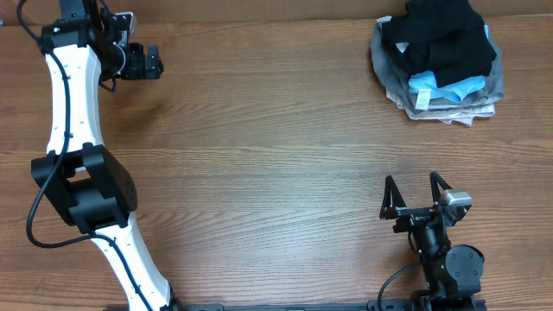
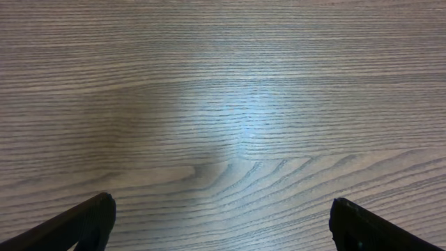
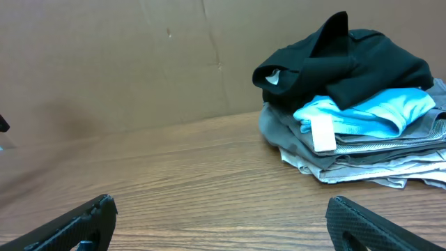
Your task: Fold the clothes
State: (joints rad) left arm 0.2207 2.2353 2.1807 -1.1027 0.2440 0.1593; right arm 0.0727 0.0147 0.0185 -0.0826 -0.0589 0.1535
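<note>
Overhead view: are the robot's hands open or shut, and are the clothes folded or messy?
Left gripper: open, holding nothing.
Right gripper: open, holding nothing.
Black garment: crumpled, not folded, lying on top of the others.
Light blue shirt: roughly folded, under the black garment.
Grey and beige garments: folded, stacked at the bottom.

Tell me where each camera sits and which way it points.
Overhead: above the table, looking straight down; left arm and right arm show.
Left wrist: on the left arm, facing down at bare wood; own open jaws at bottom corners.
Right wrist: low, facing across the table toward the clothes pile; own open jaws likewise.
Shared: overhead and right wrist both show the black garment atop the pile.
</note>
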